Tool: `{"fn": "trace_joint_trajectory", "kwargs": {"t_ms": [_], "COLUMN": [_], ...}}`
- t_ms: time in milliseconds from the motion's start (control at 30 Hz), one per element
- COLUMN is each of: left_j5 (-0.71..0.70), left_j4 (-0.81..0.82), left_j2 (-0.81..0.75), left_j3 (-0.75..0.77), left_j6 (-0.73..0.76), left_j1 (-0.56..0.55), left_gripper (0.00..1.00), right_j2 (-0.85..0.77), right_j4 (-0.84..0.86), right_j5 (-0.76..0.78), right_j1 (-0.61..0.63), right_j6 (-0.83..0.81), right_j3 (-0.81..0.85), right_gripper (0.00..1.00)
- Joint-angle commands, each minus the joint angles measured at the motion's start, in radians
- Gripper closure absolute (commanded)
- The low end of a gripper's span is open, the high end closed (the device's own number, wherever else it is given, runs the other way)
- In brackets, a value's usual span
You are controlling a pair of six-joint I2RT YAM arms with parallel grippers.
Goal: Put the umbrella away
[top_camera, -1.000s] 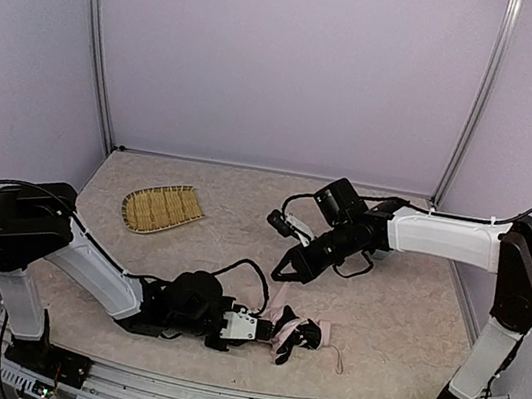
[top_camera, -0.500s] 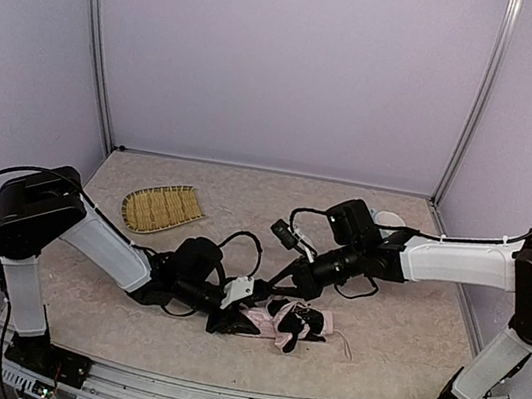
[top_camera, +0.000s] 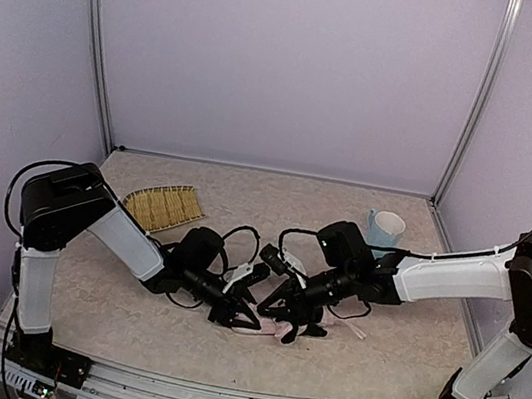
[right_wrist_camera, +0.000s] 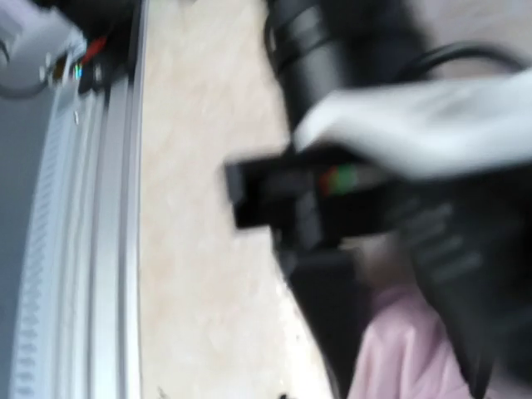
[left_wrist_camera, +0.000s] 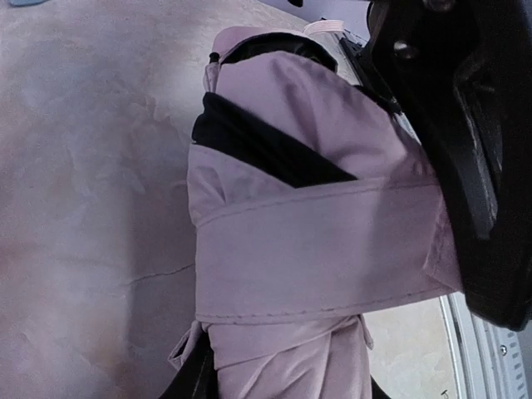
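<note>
The umbrella [top_camera: 278, 330] is a pale pink folded bundle with black lining, lying low over the table between the two grippers and mostly hidden by them. My left gripper [top_camera: 244, 315] reaches in from the left and is shut on its fabric. In the left wrist view the pink folds [left_wrist_camera: 316, 249] fill the middle and run down between my dark fingers [left_wrist_camera: 187, 386]. My right gripper [top_camera: 270, 308] presses in from the right, shut, its black body [left_wrist_camera: 465, 125] against the bundle. The right wrist view is blurred and shows pink fabric [right_wrist_camera: 407, 357] at the lower right.
A woven bamboo tray [top_camera: 162, 206] lies at the back left. A pale blue mug [top_camera: 384, 228] stands behind the right arm. The metal rail of the near edge [right_wrist_camera: 75, 249] runs close by. Purple walls enclose the table.
My left gripper has kept the umbrella in roughly the same place. The right gripper has come toward the near edge to meet it. The mug is now uncovered.
</note>
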Motion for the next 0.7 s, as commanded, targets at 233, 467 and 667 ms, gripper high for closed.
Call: {"fn": "trace_joint_trajectory", "kwargs": {"t_ms": [233,467,667], "left_j5": [-0.129,-0.179,-0.217], "left_j4": [-0.091,-0.16,-0.226], "left_j2": [0.104,0.126,0.12], "left_j3": [0.078,0.15,0.134], "left_j6": [-0.224,-0.214,-0.158], "left_j1": [0.126,0.146,0.193], "left_gripper": [1.0,1.0,1.0], "right_j2": [-0.037,0.082,0.134], "right_j4": [-0.022,-0.149,-0.116], "right_j5": [-0.063,0.026,0.116], "right_j1": [0.13,0.183,0.172], "right_j6": [-0.227,-0.298,-0.255], "right_j3": [-0.028,0.064,-0.044], "right_gripper": [1.0,1.0,1.0]}}
